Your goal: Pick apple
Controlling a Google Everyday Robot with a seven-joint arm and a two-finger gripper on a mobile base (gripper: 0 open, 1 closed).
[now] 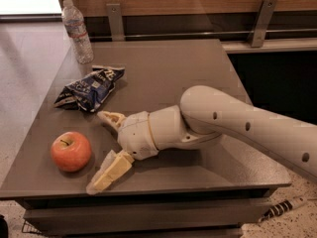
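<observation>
The apple is orange-red with a dark stem and sits on the grey table near its front left corner. My gripper is open just to the right of the apple, low over the table. One finger points up-left behind the apple's level and the other finger reaches toward the front edge. The apple lies at the mouth of the open fingers, apart from them.
A crumpled blue-and-white snack bag lies behind the apple. A clear water bottle stands at the table's back left corner. A wooden wall with metal brackets runs behind the table. A cable end lies on the floor at the right.
</observation>
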